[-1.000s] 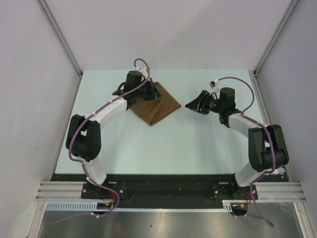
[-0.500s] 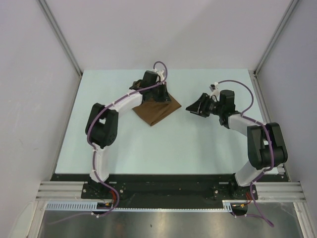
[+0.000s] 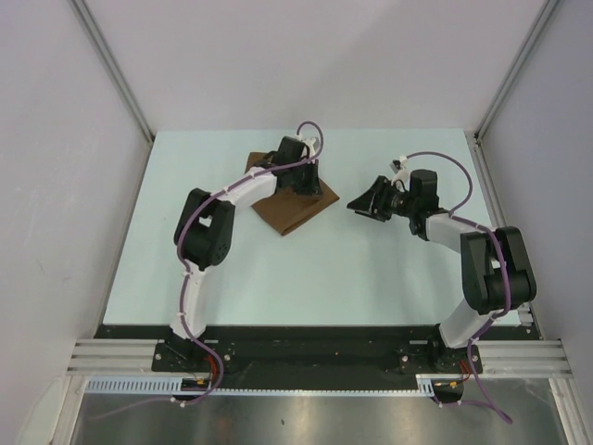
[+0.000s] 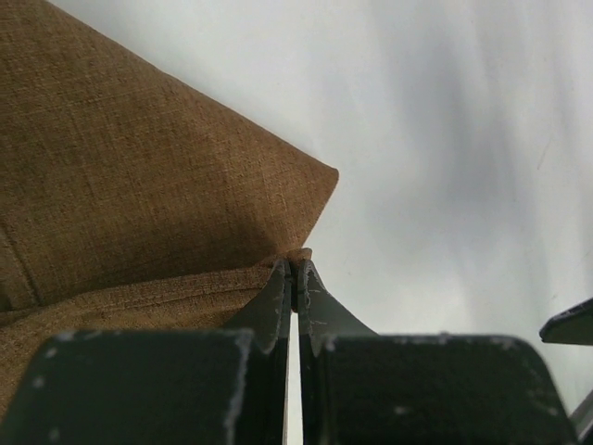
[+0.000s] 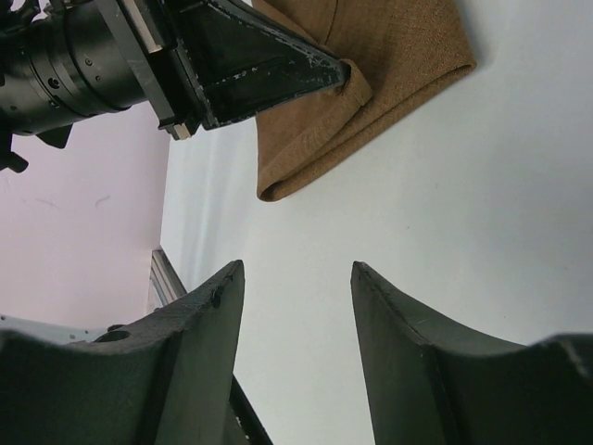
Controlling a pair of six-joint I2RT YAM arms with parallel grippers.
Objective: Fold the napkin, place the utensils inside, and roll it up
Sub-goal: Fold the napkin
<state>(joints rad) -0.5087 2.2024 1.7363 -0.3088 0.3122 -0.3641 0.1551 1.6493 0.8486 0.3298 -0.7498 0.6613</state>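
The folded napkin (image 3: 295, 213) lay on the far middle of the bench (image 3: 371, 269). The left tool (image 4: 295, 276) was clenched on a pinch of its edge near one corner. The right tool (image 5: 296, 273) hung released and empty, near the napkin's right side without touching it.

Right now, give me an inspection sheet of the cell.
Surface: pale table, no marks seen.
Job's things: brown napkin folded, toward the far side; utensils not seen.
Clutter: nothing seen.
Grippers: left gripper shut on a napkin edge; right gripper open, empty, beside the napkin and apart from it.
Cables: purple cable looped along each arm; no snag seen.
Surroundings: plain walls, metal posts.
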